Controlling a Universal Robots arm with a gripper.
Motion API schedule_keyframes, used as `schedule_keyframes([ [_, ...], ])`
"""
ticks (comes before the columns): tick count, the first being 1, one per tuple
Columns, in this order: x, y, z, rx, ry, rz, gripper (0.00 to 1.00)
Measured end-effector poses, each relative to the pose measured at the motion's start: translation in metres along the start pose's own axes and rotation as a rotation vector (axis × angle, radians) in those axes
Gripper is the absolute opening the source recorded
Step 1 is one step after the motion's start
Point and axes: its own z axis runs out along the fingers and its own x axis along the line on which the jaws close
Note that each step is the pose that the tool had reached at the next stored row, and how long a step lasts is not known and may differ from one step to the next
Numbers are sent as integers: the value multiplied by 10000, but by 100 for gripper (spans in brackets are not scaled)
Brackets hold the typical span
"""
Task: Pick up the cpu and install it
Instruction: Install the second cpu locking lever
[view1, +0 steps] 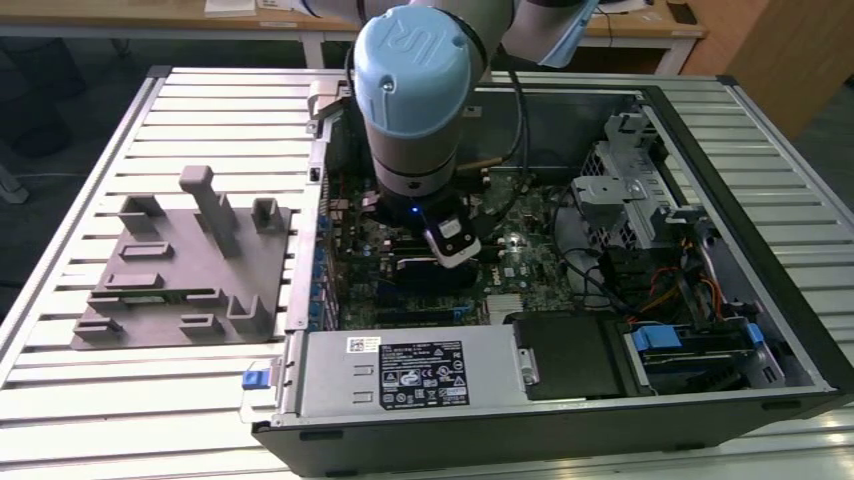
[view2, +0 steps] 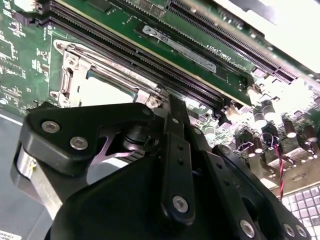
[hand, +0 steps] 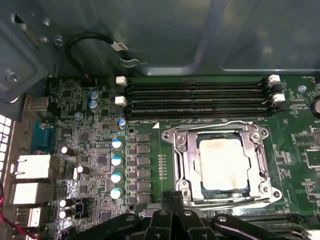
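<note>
Inside the metal-framed socket (hand: 222, 165) you see the flat silver-topped square cpu (hand: 223, 164) already seated. Your black gripper (hand: 182, 217) hovers just beside the socket; its fingers are shut.

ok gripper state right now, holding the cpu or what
Gripper: shut; it hangs just above the motherboard beside the socket. The cpu sits in the socket, not in the gripper.
</note>
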Motion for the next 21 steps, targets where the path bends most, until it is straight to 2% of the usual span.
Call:
schedule_keyframes([
  [4, 7, -14, 21, -91, 3, 6, 11],
  [8, 9, -16, 22, -106, 4, 6, 11],
  [11, 7, -4, -10, -112, 2, 6, 11],
  [18, -2, 68, -222, -104, 4, 8, 11],
  [21, -6, 98, -313, -71, 0, 15, 11],
])
